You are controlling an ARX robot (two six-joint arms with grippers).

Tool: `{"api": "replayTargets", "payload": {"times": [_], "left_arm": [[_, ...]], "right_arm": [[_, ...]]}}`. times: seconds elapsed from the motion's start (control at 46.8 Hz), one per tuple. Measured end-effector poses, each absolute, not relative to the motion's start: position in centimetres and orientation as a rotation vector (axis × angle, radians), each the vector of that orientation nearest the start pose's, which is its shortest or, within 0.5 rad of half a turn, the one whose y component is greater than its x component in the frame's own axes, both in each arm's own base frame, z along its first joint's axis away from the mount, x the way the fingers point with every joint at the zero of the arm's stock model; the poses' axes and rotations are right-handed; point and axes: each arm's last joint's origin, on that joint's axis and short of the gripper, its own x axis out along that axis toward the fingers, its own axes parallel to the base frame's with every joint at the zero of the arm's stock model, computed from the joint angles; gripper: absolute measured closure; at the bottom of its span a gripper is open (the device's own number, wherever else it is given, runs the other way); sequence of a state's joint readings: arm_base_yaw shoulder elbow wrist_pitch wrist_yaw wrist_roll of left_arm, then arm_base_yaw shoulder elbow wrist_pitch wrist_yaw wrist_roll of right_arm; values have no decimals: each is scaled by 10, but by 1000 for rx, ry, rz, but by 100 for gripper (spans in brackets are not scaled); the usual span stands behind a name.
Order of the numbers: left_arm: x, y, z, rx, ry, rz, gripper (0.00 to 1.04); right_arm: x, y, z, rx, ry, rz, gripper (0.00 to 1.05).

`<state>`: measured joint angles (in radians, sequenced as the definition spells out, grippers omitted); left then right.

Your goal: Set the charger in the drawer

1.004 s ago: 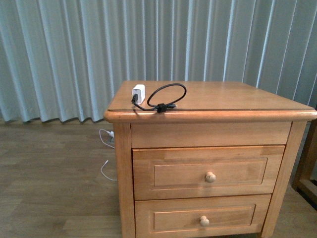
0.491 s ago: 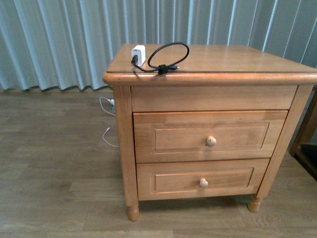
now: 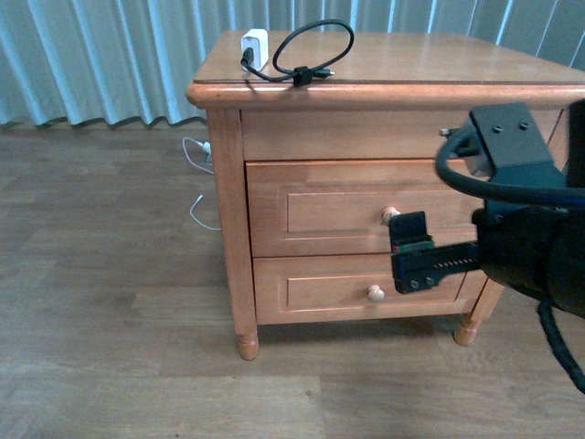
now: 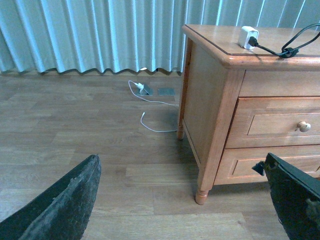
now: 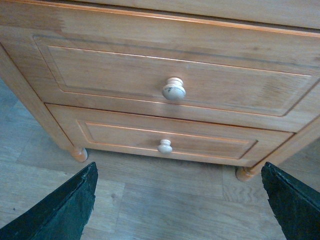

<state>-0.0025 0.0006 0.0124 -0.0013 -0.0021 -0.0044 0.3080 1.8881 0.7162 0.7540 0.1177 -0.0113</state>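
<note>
The charger, a small white cube with a black looped cable, lies on the nightstand top near its front left corner; the left wrist view also shows the charger. The drawer, the taller upper one, is closed, with its round pale knob at mid-front. My right gripper hovers open just in front of the drawers, near that knob. In the right wrist view the drawer and its knob sit beyond my open right gripper. My left gripper is open over the floor, left of the nightstand.
The shorter lower drawer is closed below, with its own knob. A thin white cord lies on the wood floor left of the nightstand. Pale curtains hang behind. A turned leg stands at the front left.
The front view has tilted down, so the nightstand sits higher in the picture. My right arm has come into view in front of the drawers. The charger has not moved.
</note>
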Motion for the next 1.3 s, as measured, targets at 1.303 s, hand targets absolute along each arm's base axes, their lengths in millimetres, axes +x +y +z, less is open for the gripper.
{"api": "replayTargets", "payload": {"times": [1.303], "left_arm": [[97, 0, 168, -4, -10, 0, 6]], "right_arm": [[448, 115, 48, -21, 407, 90, 8]]}}
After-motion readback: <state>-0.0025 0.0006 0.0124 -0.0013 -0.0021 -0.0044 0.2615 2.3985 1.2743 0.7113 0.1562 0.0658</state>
